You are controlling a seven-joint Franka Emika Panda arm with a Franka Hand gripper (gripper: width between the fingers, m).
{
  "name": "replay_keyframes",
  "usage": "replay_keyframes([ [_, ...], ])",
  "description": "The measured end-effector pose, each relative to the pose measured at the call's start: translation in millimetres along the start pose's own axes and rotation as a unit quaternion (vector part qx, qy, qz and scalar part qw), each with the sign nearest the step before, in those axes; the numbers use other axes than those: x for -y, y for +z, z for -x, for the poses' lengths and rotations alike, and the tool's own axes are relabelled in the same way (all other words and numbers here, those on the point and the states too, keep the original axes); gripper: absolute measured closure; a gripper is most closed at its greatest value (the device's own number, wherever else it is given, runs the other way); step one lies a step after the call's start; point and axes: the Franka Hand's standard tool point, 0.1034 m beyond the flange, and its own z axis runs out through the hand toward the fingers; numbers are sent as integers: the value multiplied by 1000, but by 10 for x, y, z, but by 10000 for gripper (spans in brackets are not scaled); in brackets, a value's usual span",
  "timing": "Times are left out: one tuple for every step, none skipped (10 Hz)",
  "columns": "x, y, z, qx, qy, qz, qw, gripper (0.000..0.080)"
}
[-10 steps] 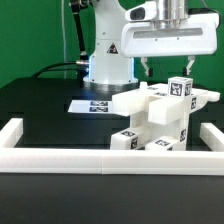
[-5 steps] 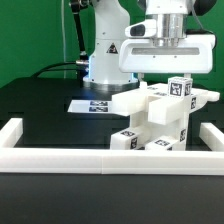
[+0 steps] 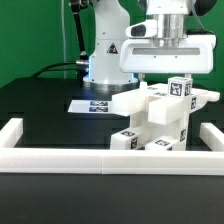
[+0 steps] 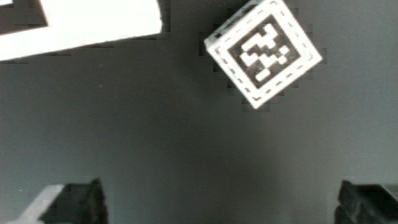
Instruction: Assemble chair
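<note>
The chair's white tagged parts lie bunched at the middle right of the exterior view: a flat slab (image 3: pixel 133 101), an upright post with a tag (image 3: pixel 180 89) and low blocks (image 3: pixel 137 140) in front. My gripper (image 3: pixel 163 79) hangs just behind them, open and holding nothing. In the wrist view the gripper (image 4: pixel 221 206) shows two dark fingertips (image 4: pixel 71 204) far apart over the dark table. Past them lie a white tagged piece (image 4: pixel 267 50) and the corner of another white piece (image 4: pixel 71 25).
A long low white border frame (image 3: pixel 100 160) runs along the front and up both sides of the black table. The marker board (image 3: pixel 92 103) lies flat behind the parts, on the exterior view's left. The robot's base (image 3: pixel 105 65) stands at the back.
The gripper came down a little toward the chair parts during the first half second, then held still. Its jaws stayed open. The parts have not moved.
</note>
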Motion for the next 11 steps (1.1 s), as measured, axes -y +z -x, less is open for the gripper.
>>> replay_keyframes([
  [-20,41,6,-3,-2,3,1000,151],
  [-15,96,27,-1,-2,7,1000,151],
  [0,128,41,1,-3,8,1000,151],
  [0,150,39,3,-3,10,1000,151],
  [14,179,30,3,-5,11,1000,151],
  [16,218,49,6,-7,14,1000,151],
  [20,244,74,8,-9,15,1000,151],
  [22,254,85,10,-10,16,1000,151],
  [24,260,96,11,-10,16,1000,151],
  [23,260,95,11,-10,16,1000,151],
  [22,260,95,11,-10,16,1000,151],
])
